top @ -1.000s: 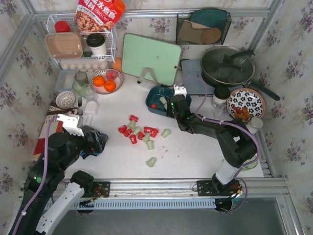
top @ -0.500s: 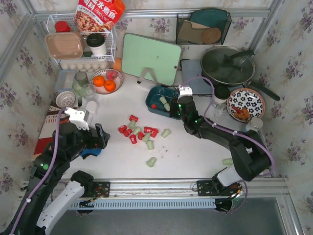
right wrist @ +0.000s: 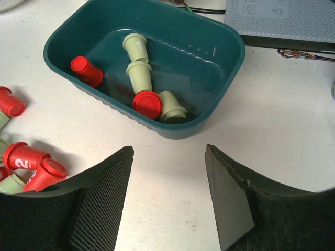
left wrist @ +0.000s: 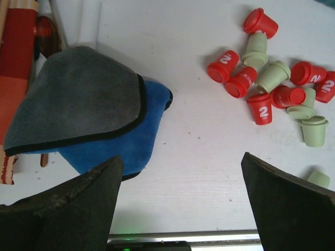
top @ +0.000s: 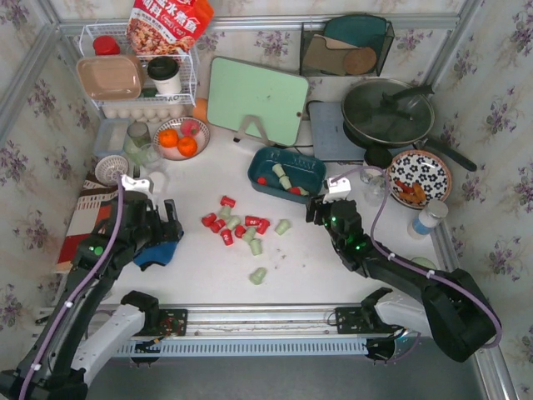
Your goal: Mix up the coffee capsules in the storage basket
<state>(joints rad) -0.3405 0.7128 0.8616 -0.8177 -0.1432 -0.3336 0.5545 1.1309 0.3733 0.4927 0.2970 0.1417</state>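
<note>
The teal storage basket (top: 310, 167) stands right of the table's middle; in the right wrist view (right wrist: 230, 68) it holds two red capsules (right wrist: 146, 103) and three pale green ones (right wrist: 138, 73). Several red and green capsules (top: 237, 227) lie loose on the white table left of the basket, and they also show in the left wrist view (left wrist: 272, 86). One green capsule (top: 258, 275) lies apart, nearer me. My right gripper (top: 313, 208) (right wrist: 168, 151) is open and empty, just in front of the basket. My left gripper (top: 173, 223) (left wrist: 181, 158) is open and empty, left of the loose capsules.
A grey and blue cloth (left wrist: 78, 104) lies by my left gripper. A green cutting board (top: 256, 98), a fruit bowl (top: 181, 137), a white wire rack (top: 137, 75), a black mesh holder (top: 346, 46), a pan (top: 387, 112), a patterned plate (top: 419, 175) and a bottle (top: 426, 218) ring the work area.
My right gripper has drawn back from over the basket toward the near right, leaving green capsules inside. My left gripper has shifted slightly farther from me, staying open.
</note>
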